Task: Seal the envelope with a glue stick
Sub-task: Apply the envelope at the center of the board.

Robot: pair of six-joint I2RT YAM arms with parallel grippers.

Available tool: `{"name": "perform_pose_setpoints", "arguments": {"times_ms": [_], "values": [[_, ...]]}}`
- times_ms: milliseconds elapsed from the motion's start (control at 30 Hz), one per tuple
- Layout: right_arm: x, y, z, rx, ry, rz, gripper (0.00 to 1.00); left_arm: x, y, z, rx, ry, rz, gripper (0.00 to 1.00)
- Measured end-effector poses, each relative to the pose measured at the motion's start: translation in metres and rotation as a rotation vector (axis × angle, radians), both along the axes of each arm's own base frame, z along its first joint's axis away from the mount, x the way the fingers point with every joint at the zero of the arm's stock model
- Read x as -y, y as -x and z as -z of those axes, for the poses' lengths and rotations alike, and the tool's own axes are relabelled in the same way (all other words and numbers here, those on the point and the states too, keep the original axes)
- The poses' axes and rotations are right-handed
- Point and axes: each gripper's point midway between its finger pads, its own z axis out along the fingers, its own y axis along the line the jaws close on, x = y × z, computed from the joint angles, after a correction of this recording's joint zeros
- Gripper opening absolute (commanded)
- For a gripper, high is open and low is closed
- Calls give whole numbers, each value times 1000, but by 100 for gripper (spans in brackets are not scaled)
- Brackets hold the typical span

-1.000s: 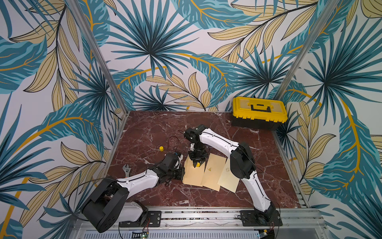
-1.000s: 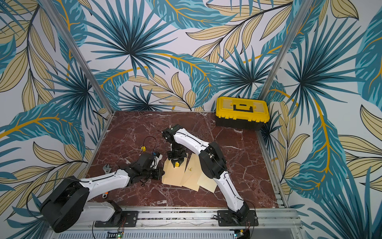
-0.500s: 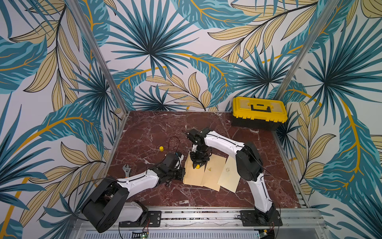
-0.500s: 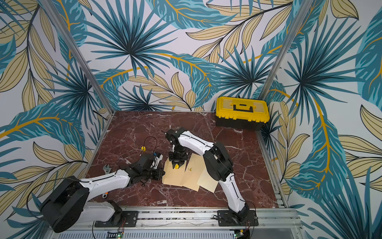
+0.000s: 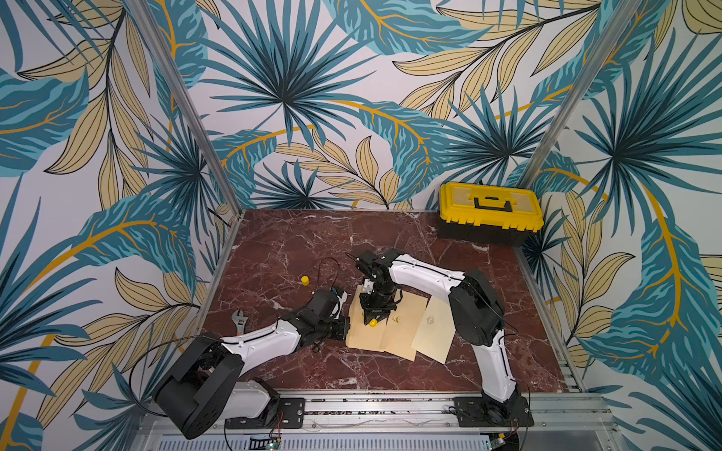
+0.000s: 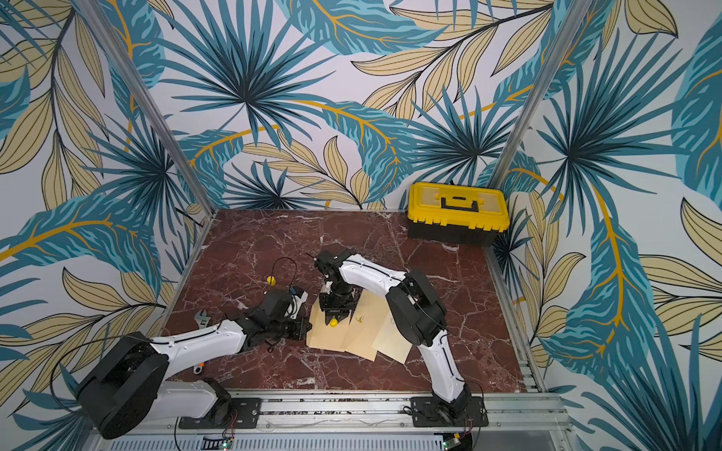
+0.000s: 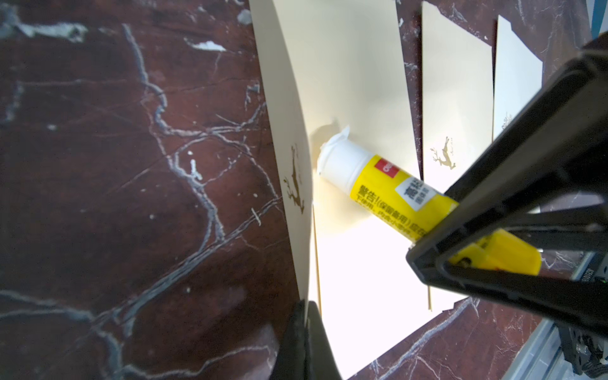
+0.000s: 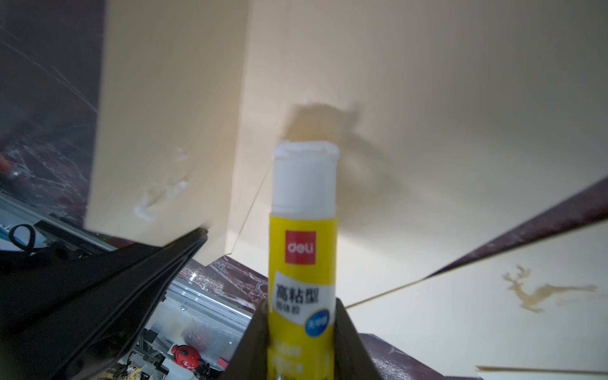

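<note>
1. Near the middle of the bench point(image 5: 273, 242), toward its front edge, three pale envelopes are fanned with their long edges overlapping. The envelope point(image 5: 361, 337) nearest the left edge is the one under the tools.
2. Its flap point(image 7: 291, 115) is stood up by the left gripper point(image 7: 306, 317), whose jaws are pinched tight on the flap's edge.
3. The glue stick point(image 7: 388, 184) is clamped by its yellow body in the right gripper point(image 8: 301, 316), closed around it. The uncapped white tip is set against the envelope's inner face, just beside the fold.
4. The back of a deer print is seen on the raised flap.
5. A yellow cap point(image 5: 304, 279) lies apart, farther back and toward the left edge. A wrench point(image 5: 240, 318) lies near that edge.
6. Open marble lies across the far half, up to a yellow toolbox point(image 5: 490, 207) in the far right corner, and along the right edge.
7. The surface is dark red, white-veined; the walls point(image 5: 293, 97) are leaf-printed.
</note>
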Motion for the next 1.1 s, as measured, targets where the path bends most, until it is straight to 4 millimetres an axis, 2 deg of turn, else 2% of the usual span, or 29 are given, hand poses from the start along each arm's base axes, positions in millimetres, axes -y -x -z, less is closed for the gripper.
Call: {"name": "perform_pose_setpoints", "arguments": {"times_ms": [167, 400, 633, 700, 800, 867, 1000, 1100], "values": [[12, -12, 0, 66, 74, -20, 0, 0, 0, 0, -1, -1, 0, 0], [9, -28, -3, 117, 90, -42, 0, 0, -1, 1, 1, -4, -3, 0], [8, -22, -22, 83, 72, -80, 0, -1, 0, 3, -5, -7, -2, 0], [11, -16, -25, 59, 78, -95, 0, -1, 0, 3, -5, -8, -2, 8], [17, -8, -27, 29, 89, -121, 0, -2, 1, 3, -1, -19, 1, 29], [19, -7, -30, 31, 90, -132, 0, -5, 1, 2, 3, -29, -7, 39], [19, -15, -44, 109, 68, -132, 0, -10, 1, -18, 40, -23, -28, 46], [16, -26, -65, 222, 13, -118, 0, -10, -8, -51, 93, 40, -67, 50]]}}
